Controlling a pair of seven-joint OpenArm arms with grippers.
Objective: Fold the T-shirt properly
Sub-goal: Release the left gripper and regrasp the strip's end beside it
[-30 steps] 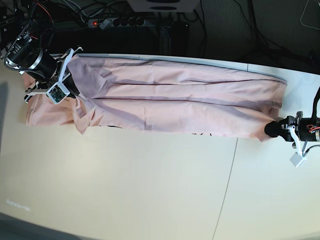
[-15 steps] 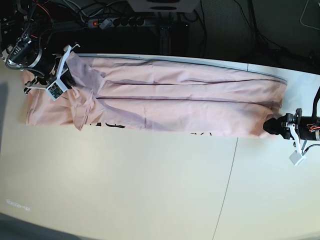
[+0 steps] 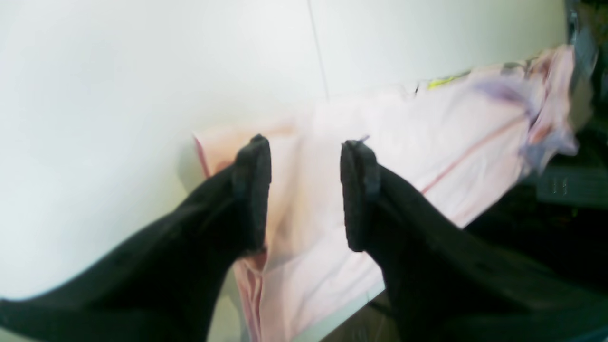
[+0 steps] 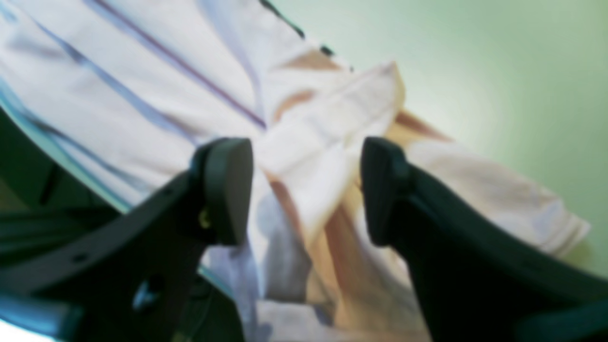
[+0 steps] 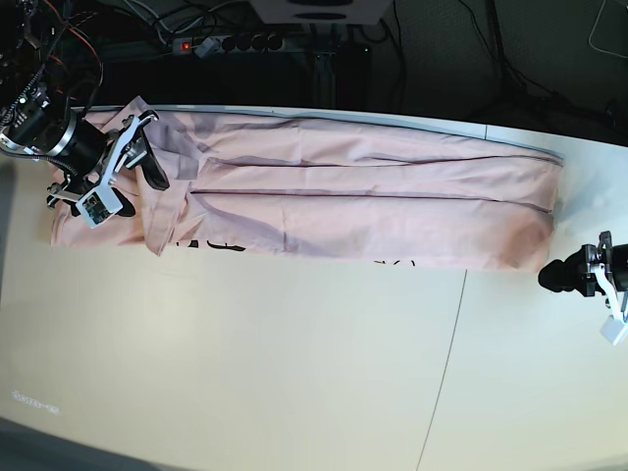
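The T-shirt (image 5: 353, 201) lies stretched in a long pale pink band across the far half of the tabletop (image 5: 294, 373), its far edge running along the tabletop's rear border and a few bits of black lettering peeking out along its near edge. Two lengthwise creases run along the cloth, and at the end under the right arm the fabric bunches into a loose flap with a sleeve. The right pincer (image 5: 147, 162) hangs over that bunched end with its jaws spread apart, nothing clamped between them (the right wrist view shows the folded flap (image 4: 327, 142) lying free in the gap). At the opposite end the left pincer (image 5: 551, 276) sits just off the shirt's corner, over bare tabletop, likewise released; in the left wrist view its dark fingers (image 3: 254, 190) stand apart with the pink cloth (image 3: 427, 137) visible beyond them.
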